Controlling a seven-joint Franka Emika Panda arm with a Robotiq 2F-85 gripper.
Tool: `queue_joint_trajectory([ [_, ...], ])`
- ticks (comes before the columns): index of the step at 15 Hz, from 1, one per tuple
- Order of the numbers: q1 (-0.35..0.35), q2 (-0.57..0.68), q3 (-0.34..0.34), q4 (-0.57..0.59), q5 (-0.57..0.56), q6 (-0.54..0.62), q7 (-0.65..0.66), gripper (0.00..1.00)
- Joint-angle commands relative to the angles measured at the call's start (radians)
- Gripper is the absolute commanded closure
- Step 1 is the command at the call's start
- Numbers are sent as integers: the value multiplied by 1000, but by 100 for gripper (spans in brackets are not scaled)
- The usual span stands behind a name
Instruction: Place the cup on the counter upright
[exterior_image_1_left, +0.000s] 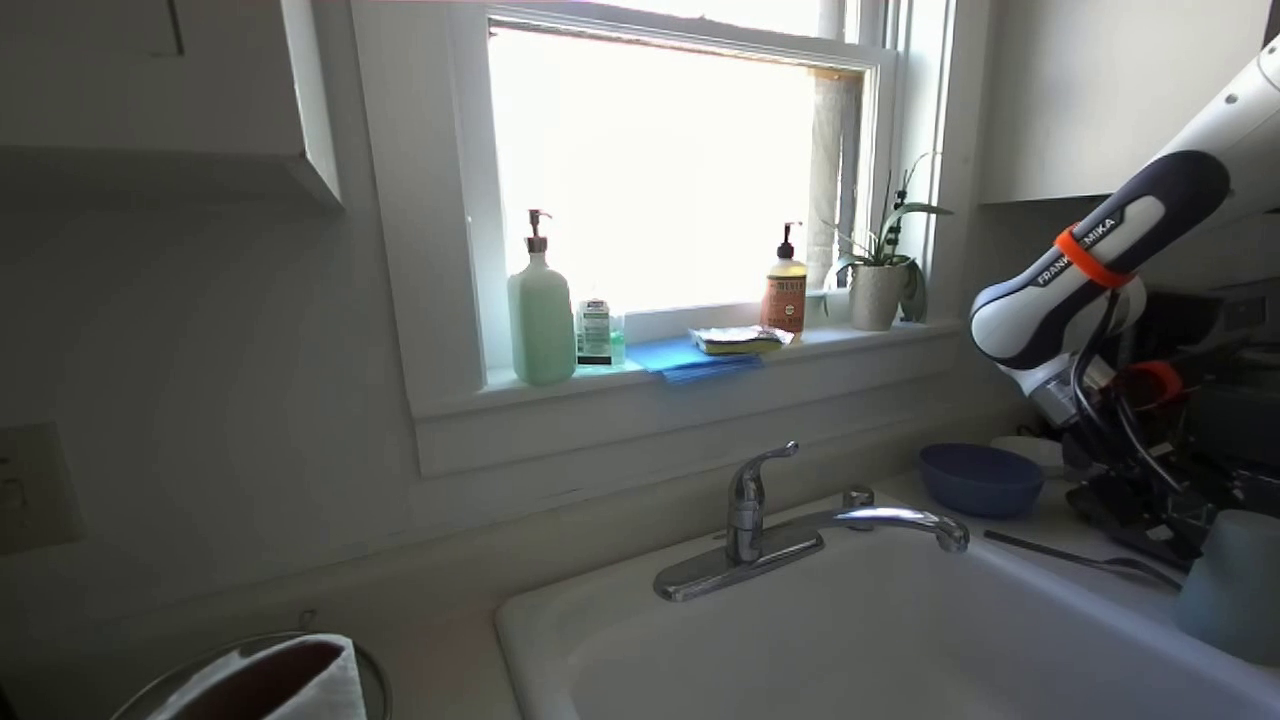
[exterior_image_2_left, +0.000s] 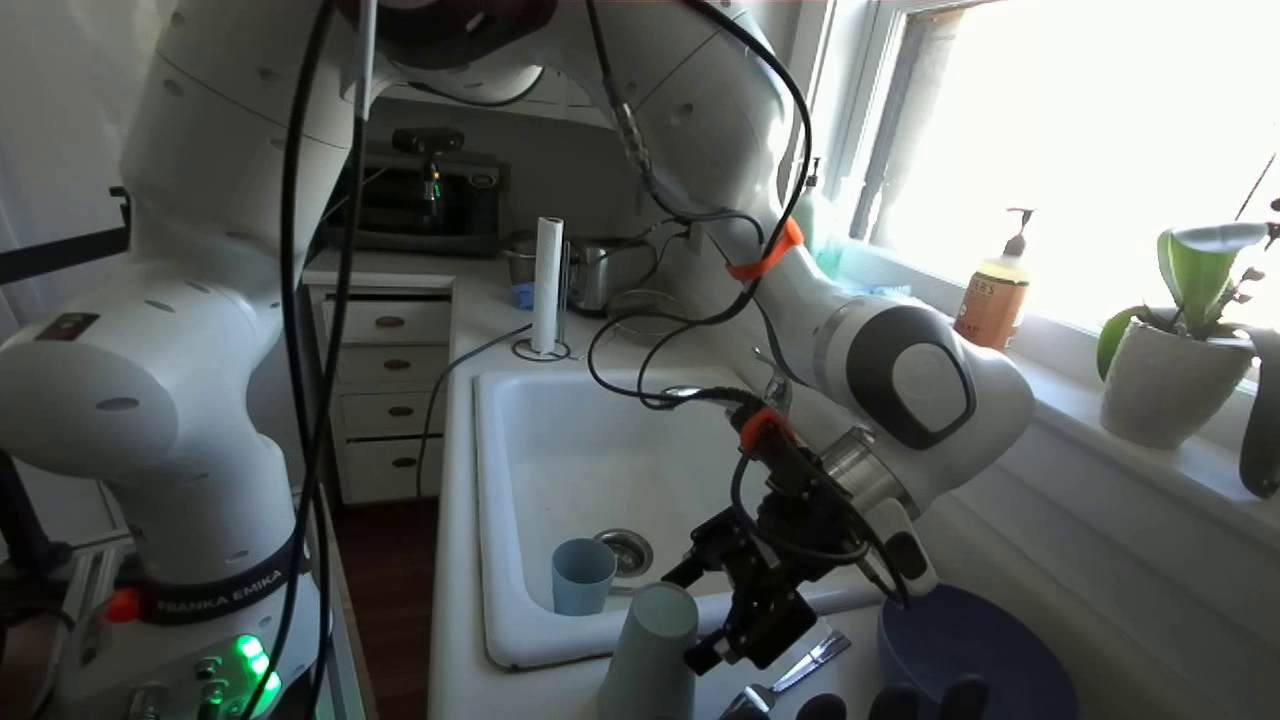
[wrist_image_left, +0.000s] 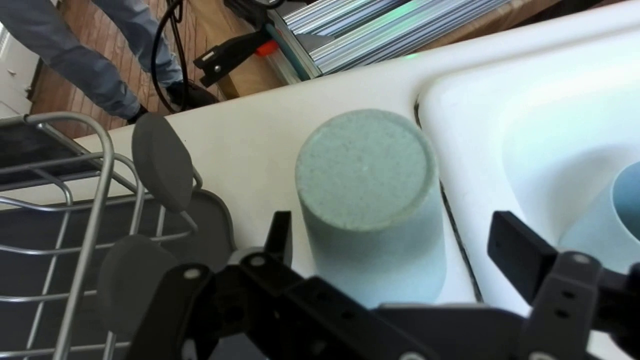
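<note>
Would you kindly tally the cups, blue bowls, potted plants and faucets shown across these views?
Cups: 2 (an upside-down cup on the counter, another cup in the sink)
Blue bowl: 1
Potted plant: 1
Faucet: 1
Total: 5

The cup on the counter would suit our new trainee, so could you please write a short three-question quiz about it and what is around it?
1. Multiple choice: how does the cup stand on the counter?
a) upright
b) upside down, base up
c) lying on its side

2. True or false: in the wrist view, the gripper is open.

3. Fill in the blank: in an exterior view, a second cup is inside the ____, next to the drain.

Key: 1. b, its closed base faces up. 2. True, the two fingers are spread wide apart. 3. sink.
</note>
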Motion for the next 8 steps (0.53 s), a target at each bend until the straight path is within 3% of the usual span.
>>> queue_joint_trajectory([
  [1,-12,42,7,50,-36,-61,-47,2],
  [2,-11,47,7,51,-44,-68,-50,27],
  [4,-11,54,8,56,-56,-79,-54,32],
  [7,-12,52,9,62,-63,-87,-55,53],
  [8,-11,46,9,60,-64,-84,-51,54],
])
